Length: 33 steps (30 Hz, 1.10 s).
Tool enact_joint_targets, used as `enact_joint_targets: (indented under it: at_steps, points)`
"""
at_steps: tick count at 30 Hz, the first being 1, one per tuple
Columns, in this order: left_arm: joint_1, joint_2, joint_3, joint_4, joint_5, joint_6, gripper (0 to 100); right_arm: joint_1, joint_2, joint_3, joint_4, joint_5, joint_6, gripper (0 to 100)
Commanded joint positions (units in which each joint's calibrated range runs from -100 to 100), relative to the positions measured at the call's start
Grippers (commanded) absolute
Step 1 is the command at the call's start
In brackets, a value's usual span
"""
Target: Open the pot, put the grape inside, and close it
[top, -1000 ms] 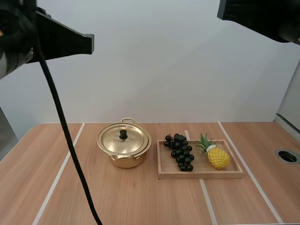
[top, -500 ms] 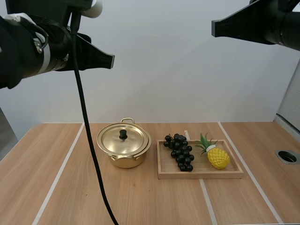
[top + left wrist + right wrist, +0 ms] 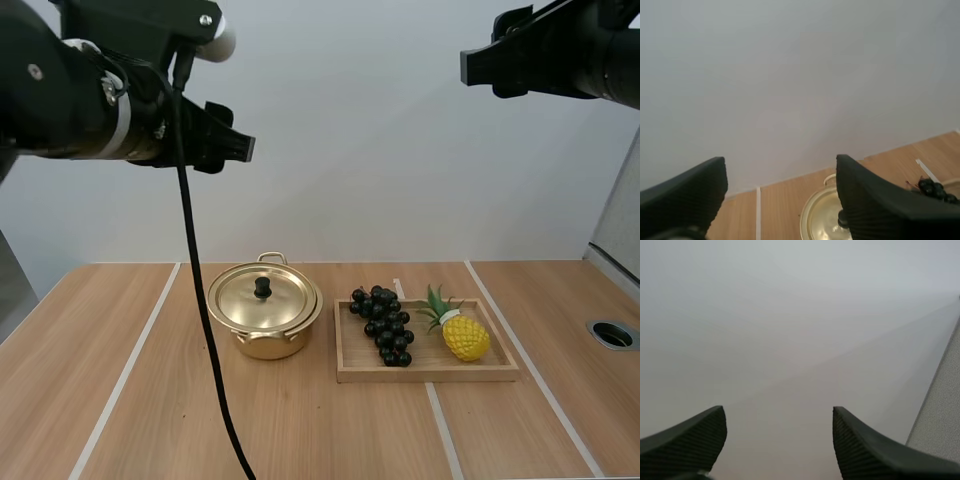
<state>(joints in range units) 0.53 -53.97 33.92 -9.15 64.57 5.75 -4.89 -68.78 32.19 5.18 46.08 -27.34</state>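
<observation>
Hanging high over the table (image 3: pixel 300 430), the left gripper (image 3: pixel 780 167) stands wide and empty; the right gripper (image 3: pixel 777 412) is likewise wide and empty. Below, the pot (image 3: pixel 265 345) sits closed, just left of the tray (image 3: pixel 430 372); the grapes (image 3: pixel 383 322) lie in the tray beside a pineapple (image 3: pixel 465 338). Step in hand, as judged: removing the lid (image 3: pixel 240 300); lower the left gripper plumb over the knob (image 3: pixel 262 287); close only once both fingers straddle it.

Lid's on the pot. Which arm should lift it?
Left, probably. The pot sits on the left arm's side of the table, and the open left gripper points toward the back wall. The right gripper, also open, hangs high on the tray side.
</observation>
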Motion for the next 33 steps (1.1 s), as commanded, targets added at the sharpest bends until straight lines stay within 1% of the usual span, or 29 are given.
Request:
enact_joint_targets:
  at_steps: [1,6,13,17,19,25,29,32,33]
  points:
    - [0.07,4.84,-2.57,-4.44,5.45,3.33,100,-0.18,-0.09,-0.77,0.09,3.52,-0.38,100]
    - [0.07,15.23,-5.64,-6.91,12.42,6.53,100,-0.18,2.93,-0.77,1.95,14.07,-0.38,100]
    - [-0.1,25.7,-5.75,-7.75,13.98,10.74,100,-0.18,7.47,-0.77,5.52,22.83,-0.29,100]
    - [-0.1,30.95,-5.75,-10.38,17.57,13.94,100,-0.18,8.05,-0.77,7.4,23.92,-0.29,100]
    - [-0.1,33.16,-5.75,-11.41,18.38,15.01,100,-0.18,8.05,-0.77,7.29,23.92,-0.29,100]
    - [-0.1,38.03,-5.75,-11.54,18.8,15.59,100,-0.18,8.05,-0.77,6.93,24.14,-0.41,100]
    - [-0.16,39.94,-5.75,-13.27,18.44,16.25,100,-0.18,8.05,-0.77,6.93,24.14,-0.55,100]
    - [-1.4,40.99,-5.75,-12.57,16.22,16.24,100,-0.18,8.05,-0.77,6.93,24.14,-0.55,100]
    - [-2.01,41.51,-5.75,-12.42,15.59,16.0,100,-0.18,8.05,-0.77,6.93,24.14,-0.55,100]
